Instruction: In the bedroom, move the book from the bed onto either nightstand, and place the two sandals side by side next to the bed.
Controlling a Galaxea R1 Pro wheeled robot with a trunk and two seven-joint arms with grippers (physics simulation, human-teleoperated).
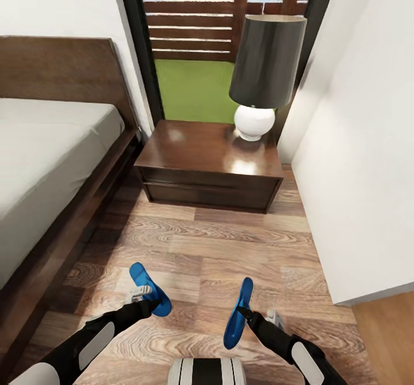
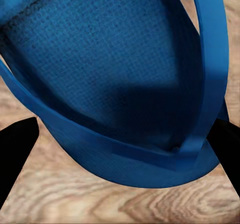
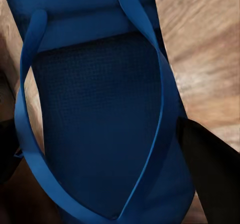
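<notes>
Blue sandals sit one in each gripper: my left gripper (image 1: 140,294) is clenched on the left sandal (image 1: 150,288), my right gripper (image 1: 246,314) on the right sandal (image 1: 238,312), both low over the floor (image 1: 230,247) beside the bed (image 1: 52,161). They look light, thin and stiff, so I judge they will keep their shape. Pinching across the sole edge near the straps (image 3: 150,43) seems the safest hold.
</notes>
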